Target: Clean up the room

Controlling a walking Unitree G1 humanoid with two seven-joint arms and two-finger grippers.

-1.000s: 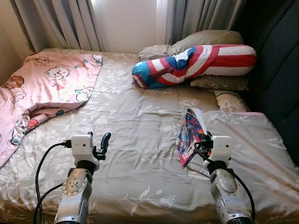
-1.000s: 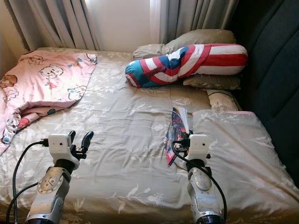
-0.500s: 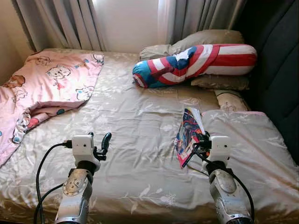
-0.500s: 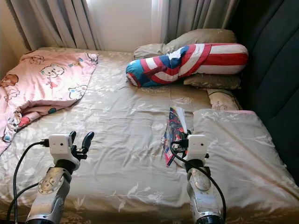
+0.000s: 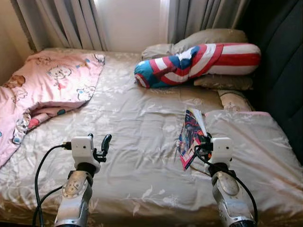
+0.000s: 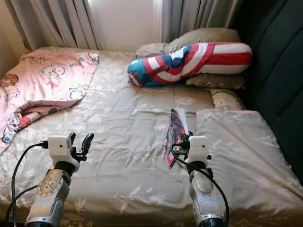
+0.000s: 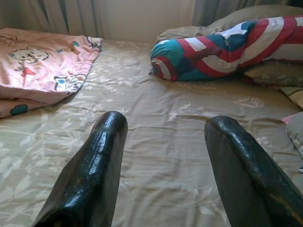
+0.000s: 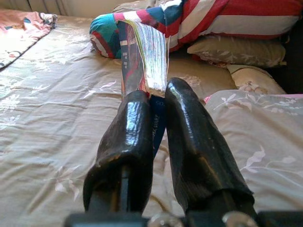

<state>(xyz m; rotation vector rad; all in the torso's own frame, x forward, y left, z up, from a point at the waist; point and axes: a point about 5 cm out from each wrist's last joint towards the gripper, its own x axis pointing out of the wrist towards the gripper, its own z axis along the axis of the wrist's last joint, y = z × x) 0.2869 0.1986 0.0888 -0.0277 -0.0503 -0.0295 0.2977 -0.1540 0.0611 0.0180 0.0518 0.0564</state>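
While the right gripper (image 8: 152,113) pinches the comic book (image 5: 190,137) upright well in front of the striped bolster (image 5: 199,64), the left gripper (image 7: 165,142), fingers spread, holds nothing; carrying it off the bed (image 5: 137,123) seems next.

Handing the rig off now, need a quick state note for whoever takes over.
Right gripper: shut on the comic book, held up over the bed.
Left gripper: open, holding nothing, above the sheet.
Pink blanket lies rumpled on the bed's left side; striped bolster and pillows at the head.
Done: book grasped.
Left: put the book away, probably straighten the blanket.
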